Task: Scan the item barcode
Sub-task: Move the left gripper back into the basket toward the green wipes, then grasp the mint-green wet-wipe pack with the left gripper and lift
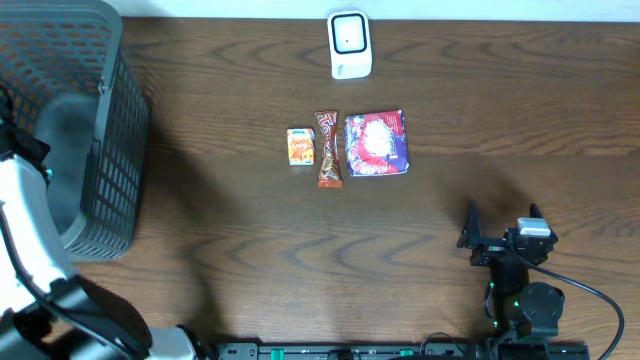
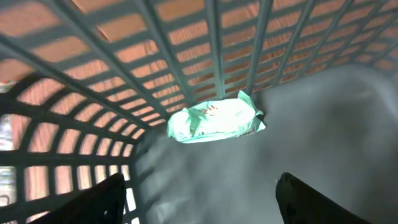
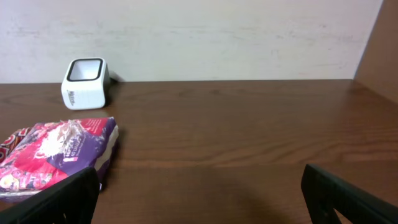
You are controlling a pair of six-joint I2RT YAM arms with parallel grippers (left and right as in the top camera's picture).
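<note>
A pale green packet (image 2: pixel 216 118) lies on the floor of the grey basket (image 2: pixel 323 112), against its slatted wall. My left gripper (image 2: pixel 200 183) hangs inside the basket well above the packet, open, with nothing between its fingers. The white scanner (image 1: pixel 349 45) stands at the table's far edge. In front of it lie a small orange box (image 1: pixel 300 146), a brown wrapped bar (image 1: pixel 329 149) and a purple and red packet (image 1: pixel 376 144). My right gripper (image 1: pixel 502 215) is held well above the table at the near right, open and empty, facing the purple packet (image 3: pixel 56 152) and the scanner (image 3: pixel 86 83).
The grey slatted basket (image 1: pixel 110 150) fills the table's left end, with my left arm (image 1: pixel 25 240) reaching over it. A pale wall (image 3: pixel 199 37) stands behind the table's far edge.
</note>
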